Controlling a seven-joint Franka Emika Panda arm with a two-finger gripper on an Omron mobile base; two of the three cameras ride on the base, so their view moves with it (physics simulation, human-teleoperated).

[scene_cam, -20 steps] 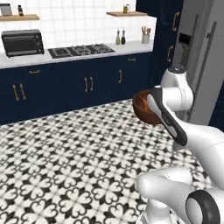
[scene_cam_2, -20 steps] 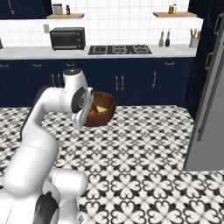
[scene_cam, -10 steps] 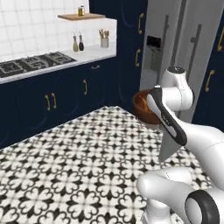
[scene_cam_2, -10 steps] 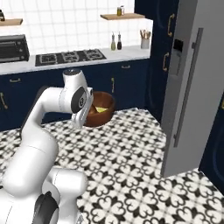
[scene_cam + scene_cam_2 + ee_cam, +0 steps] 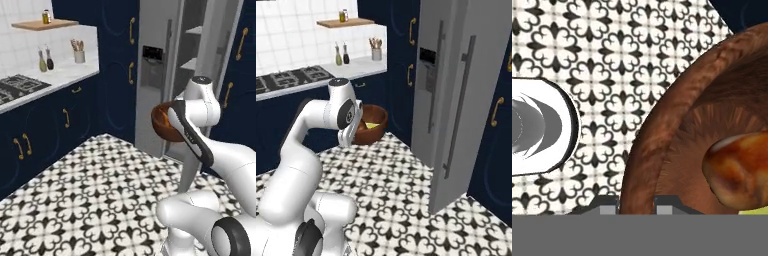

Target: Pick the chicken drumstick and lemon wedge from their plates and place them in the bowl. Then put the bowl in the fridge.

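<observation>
From the left base view I see the bowl (image 5: pixel 164 121) held up at the arm's end, near the fridge (image 5: pixel 175 75). From the right base view the lemon wedge (image 5: pixel 372 125) lies inside it. In the hand view my tool (image 5: pixel 636 201) is clenched on the rim, the chicken drumstick (image 5: pixel 739 167) inside.

Fridge (image 5: pixel 200 75) ajar (door (image 5: pixel 466 100) obstructing)
</observation>
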